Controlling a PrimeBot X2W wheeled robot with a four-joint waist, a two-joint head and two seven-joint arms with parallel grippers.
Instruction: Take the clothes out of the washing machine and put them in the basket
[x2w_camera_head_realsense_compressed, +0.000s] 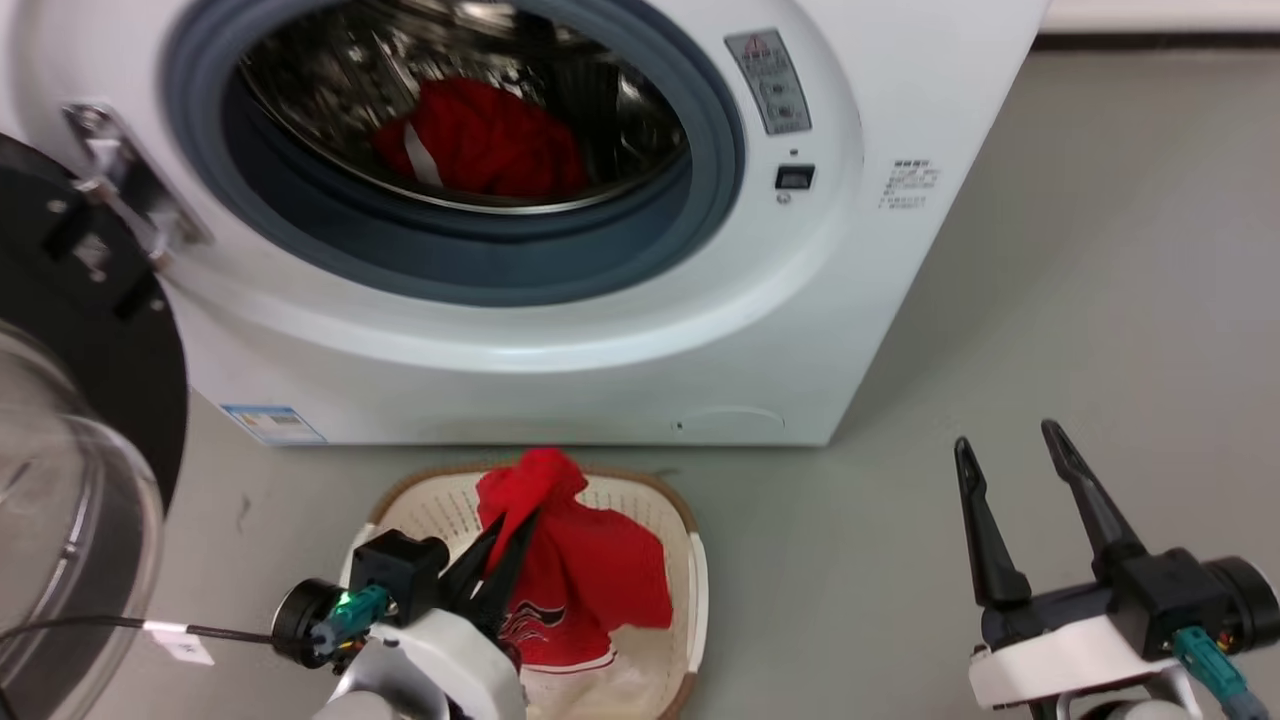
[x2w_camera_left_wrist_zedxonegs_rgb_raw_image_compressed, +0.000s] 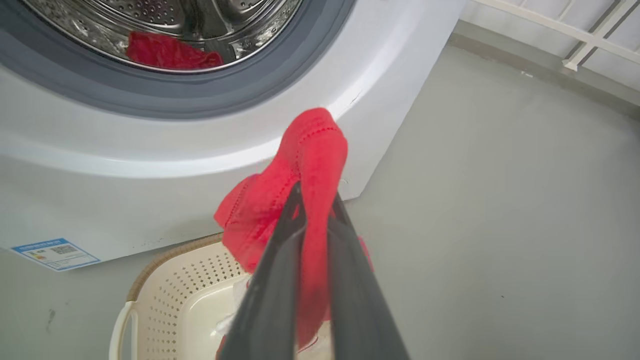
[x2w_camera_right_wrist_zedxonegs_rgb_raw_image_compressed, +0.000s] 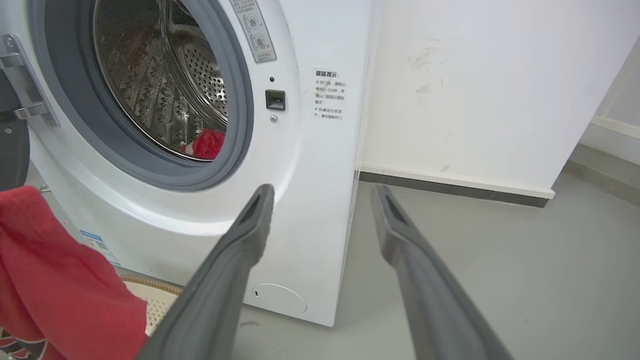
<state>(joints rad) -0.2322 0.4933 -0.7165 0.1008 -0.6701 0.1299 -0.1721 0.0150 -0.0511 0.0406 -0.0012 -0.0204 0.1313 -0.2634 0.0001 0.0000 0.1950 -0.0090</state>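
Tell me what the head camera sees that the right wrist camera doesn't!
Head view: the left pincer shut on a red garment that hangs into the basket, and the door's clear glass bowl. Right wrist view: the scuffed white wall beside the washing machine. Both: the machine, more red clothes in its drum, the open right pincer, the held garment and a bit of basket rim.

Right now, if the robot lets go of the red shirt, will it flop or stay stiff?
Probably flop: the shirt droops in folds from the left gripper, which pinches one bunched end. It looks light, since that small pinch seems enough to hold it. It would likely slump into the basket below, not roll.
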